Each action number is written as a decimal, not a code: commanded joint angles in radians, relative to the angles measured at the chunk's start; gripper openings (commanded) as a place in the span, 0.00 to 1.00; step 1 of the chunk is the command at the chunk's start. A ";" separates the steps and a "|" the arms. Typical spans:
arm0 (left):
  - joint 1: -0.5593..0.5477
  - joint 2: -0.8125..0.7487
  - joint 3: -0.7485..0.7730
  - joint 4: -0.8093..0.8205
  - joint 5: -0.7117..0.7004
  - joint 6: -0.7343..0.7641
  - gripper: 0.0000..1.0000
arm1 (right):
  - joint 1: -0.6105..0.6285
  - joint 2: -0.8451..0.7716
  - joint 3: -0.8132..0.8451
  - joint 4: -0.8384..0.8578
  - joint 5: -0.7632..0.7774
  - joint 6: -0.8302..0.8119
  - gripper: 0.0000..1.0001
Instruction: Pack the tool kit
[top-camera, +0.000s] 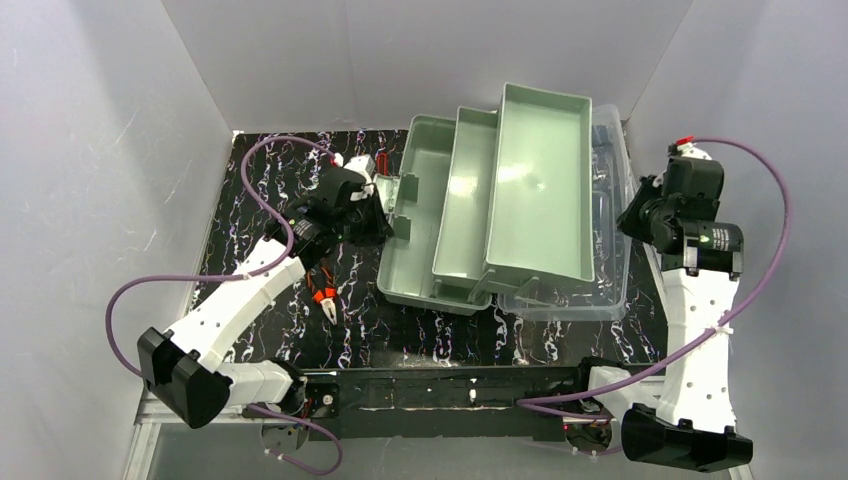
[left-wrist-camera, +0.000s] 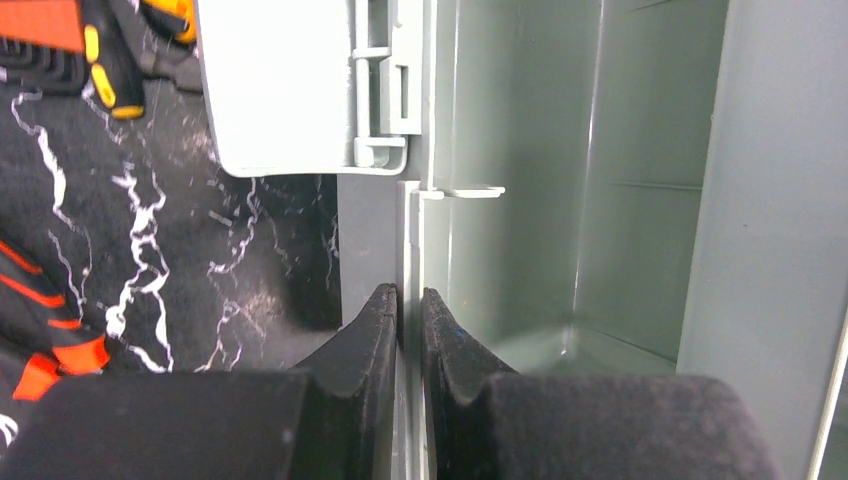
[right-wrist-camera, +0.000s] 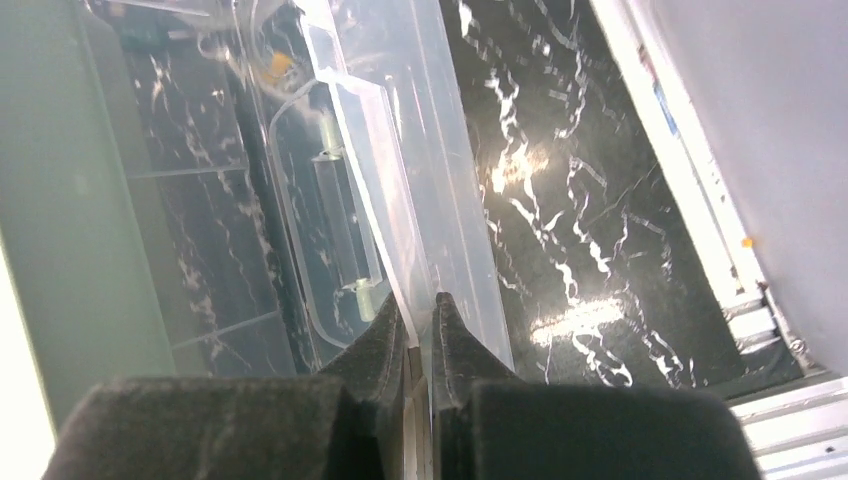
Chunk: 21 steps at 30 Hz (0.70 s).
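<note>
The pale-green tool box (top-camera: 440, 210) stands open in the middle of the table, its trays (top-camera: 535, 180) fanned up and to the right. The clear lid (top-camera: 610, 200) lies open on the right. My left gripper (top-camera: 385, 225) is shut on the box's left wall (left-wrist-camera: 412, 240), one finger on each side. My right gripper (top-camera: 632, 215) is shut on the lid's rim (right-wrist-camera: 410, 230). Orange-handled pliers (top-camera: 325, 298) lie on the table by the left arm. Red and black tool handles (left-wrist-camera: 50, 330) and a yellow-black handle (left-wrist-camera: 105, 70) show in the left wrist view.
The table has a black marbled top (top-camera: 420, 335) inside white walls. A pale-green latch flap (left-wrist-camera: 290, 90) hangs off the box's left side. The table's right edge and metal rail (right-wrist-camera: 720, 250) run close beside the lid.
</note>
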 joint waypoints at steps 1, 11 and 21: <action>-0.022 0.034 0.121 0.144 0.126 -0.022 0.00 | 0.006 0.011 0.203 0.215 -0.070 0.174 0.01; -0.122 0.341 0.195 0.444 0.295 -0.113 0.00 | 0.005 0.067 0.432 0.168 0.133 0.150 0.01; -0.183 0.405 0.183 0.439 0.310 -0.129 0.00 | 0.006 -0.003 0.202 0.183 0.163 0.153 0.01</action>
